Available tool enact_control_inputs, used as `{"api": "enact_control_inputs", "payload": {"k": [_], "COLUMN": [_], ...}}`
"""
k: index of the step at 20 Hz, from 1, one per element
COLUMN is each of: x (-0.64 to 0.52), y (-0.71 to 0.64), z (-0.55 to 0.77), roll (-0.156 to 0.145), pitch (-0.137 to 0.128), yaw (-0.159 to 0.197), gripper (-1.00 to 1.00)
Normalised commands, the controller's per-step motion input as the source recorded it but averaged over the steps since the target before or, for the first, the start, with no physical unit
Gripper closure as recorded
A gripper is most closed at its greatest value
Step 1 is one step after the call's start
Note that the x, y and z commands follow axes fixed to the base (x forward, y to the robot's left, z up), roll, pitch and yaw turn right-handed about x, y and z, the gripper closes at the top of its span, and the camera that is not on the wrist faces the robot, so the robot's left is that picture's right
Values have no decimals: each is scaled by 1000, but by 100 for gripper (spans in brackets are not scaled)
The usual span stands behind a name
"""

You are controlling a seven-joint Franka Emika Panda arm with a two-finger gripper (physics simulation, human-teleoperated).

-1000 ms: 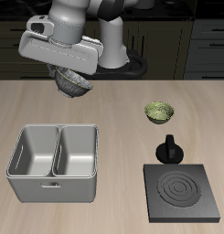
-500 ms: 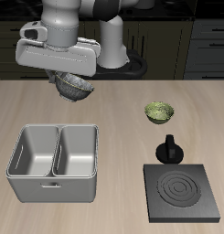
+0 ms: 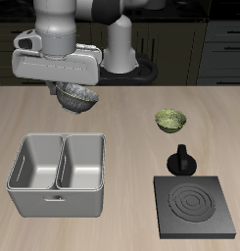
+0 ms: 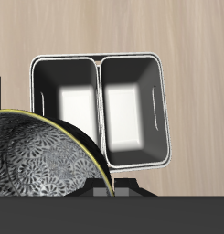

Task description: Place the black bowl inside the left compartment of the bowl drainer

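My gripper (image 3: 77,91) hangs high over the table, shut on the black bowl (image 3: 78,96), whose speckled, silvery side shows under the hand. The bowl is held behind the bowl drainer (image 3: 55,199), well above the level of its rim and farther back than the tub. The drainer's two grey wells are both empty; the left compartment (image 3: 35,163) is the one farther from the stove plate. In the wrist view the mottled bowl (image 4: 40,160) fills the near field, with the drainer (image 4: 97,60) and its left compartment (image 4: 132,110) beyond it. My fingertips show at the bowl's rim.
An olive-green bowl (image 3: 170,121) sits mid-table. A small black pot with a knob (image 3: 181,161) stands nearer the front, beside the flat black stove plate (image 3: 198,206). Dark cabinets run behind the table.
The arm has carried the black bowl sideways, away from the green bowl's side and toward the line of the drainer's far well. Height looks a little lower. Nothing else moved.
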Motion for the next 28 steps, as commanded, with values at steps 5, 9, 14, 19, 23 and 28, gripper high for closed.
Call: {"api": "enact_control_inputs", "payload": {"k": [5,9,14,19,23,28], "x": [21,7,-43,8,21,58], "y": [-5,-61,166,206,68,37], "z": [-65,-44,0,-82,28,-129], "roll": [9,-12,92,68,48,27], "pitch": [2,11,-37,7,-18,14], "yaw": [0,-36,7,-5,-25,-7], "gripper": [100,100,100,100,100,100]}}
